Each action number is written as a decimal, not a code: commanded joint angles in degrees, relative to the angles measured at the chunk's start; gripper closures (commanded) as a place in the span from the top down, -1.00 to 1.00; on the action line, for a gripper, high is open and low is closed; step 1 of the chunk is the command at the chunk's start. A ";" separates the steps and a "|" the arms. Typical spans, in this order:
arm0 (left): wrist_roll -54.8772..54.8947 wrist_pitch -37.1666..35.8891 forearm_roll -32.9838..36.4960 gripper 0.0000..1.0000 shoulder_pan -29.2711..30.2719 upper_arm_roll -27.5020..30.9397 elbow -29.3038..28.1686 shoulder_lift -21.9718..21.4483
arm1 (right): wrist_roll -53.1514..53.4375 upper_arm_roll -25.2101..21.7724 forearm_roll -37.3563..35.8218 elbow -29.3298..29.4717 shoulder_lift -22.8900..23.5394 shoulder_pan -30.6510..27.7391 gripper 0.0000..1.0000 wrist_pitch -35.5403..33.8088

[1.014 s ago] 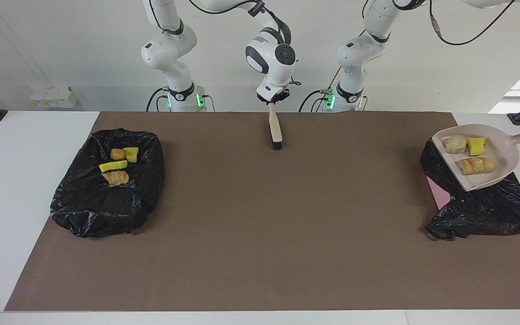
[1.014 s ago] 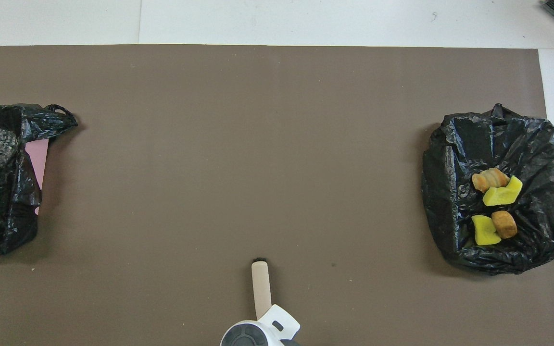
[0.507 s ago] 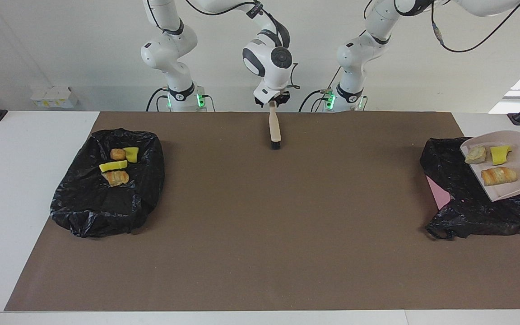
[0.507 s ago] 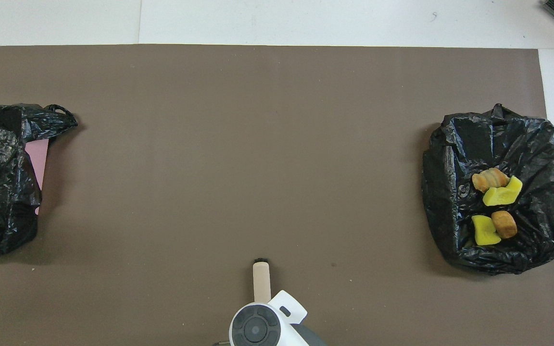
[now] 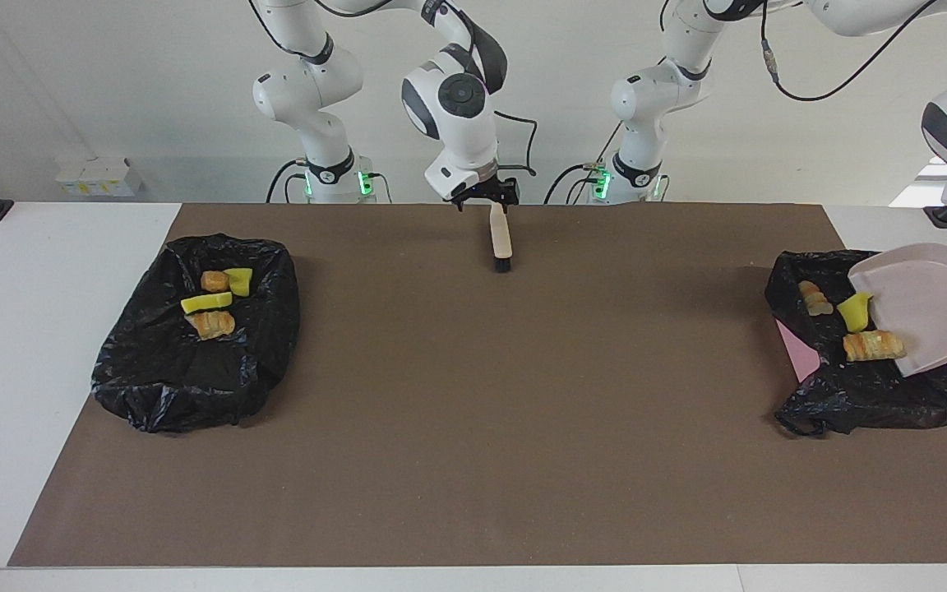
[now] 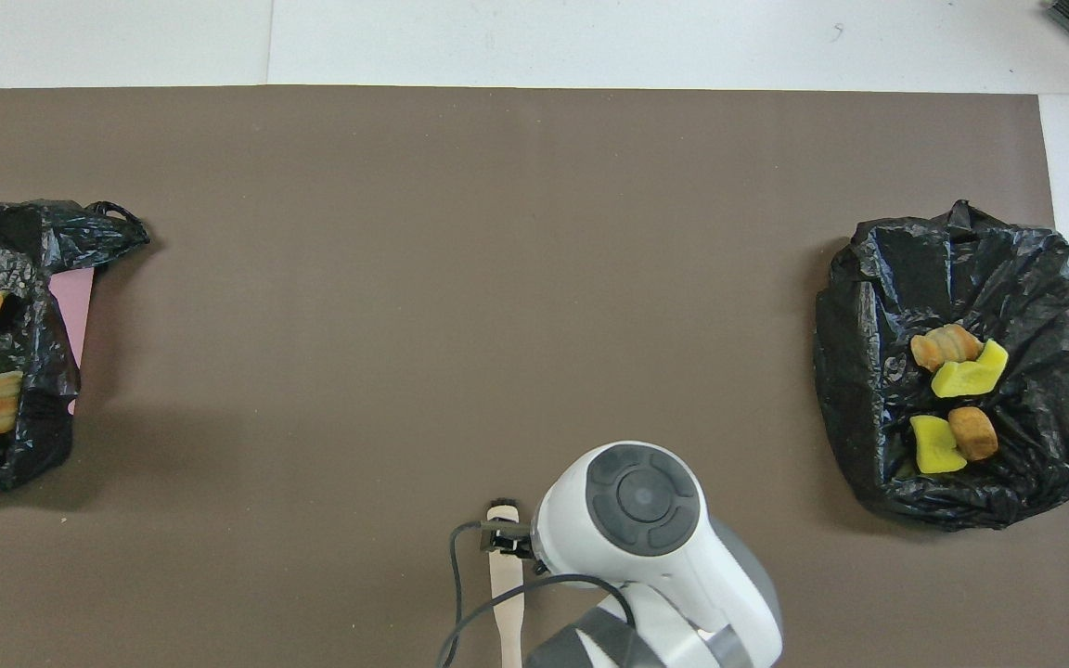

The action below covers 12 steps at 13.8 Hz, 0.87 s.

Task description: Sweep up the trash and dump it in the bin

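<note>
Across the table, facing: dustpan [image 5: 926, 300] tilted over bag [image 5: 868, 395] at left arm's end, clamped by left gripper out of frame; three trash [image 5: 872, 345] lumps at its lip; right gripper [image 5: 486, 197] spread wide, empty, over brush [image 5: 501, 242]. Overhead: four lumps in other bag [image 6: 869, 297].

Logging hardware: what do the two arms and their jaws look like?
Both arms are glossy white, with rounded segments and dark grey joint caps. Black cables loop along the links, and green lights glow at both bases. The right gripper is small and black. The left gripper is out of frame.
</note>
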 commanded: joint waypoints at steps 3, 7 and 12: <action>-1.78 0.01 3.67 -1.00 -0.26 0.61 -1.81 -5.04 | -7.01 0.46 -2.84 7.07 -0.20 -8.77 1.00 -3.23; -2.83 -2.44 -6.13 -1.00 -0.61 0.35 -1.03 -6.01 | -13.34 0.46 -8.89 12.43 0.16 -14.13 1.00 -5.26; -8.17 -6.22 -22.49 -1.00 -0.61 0.17 -1.28 -6.36 | -17.04 0.29 -14.17 18.59 -0.28 -22.65 1.00 -7.10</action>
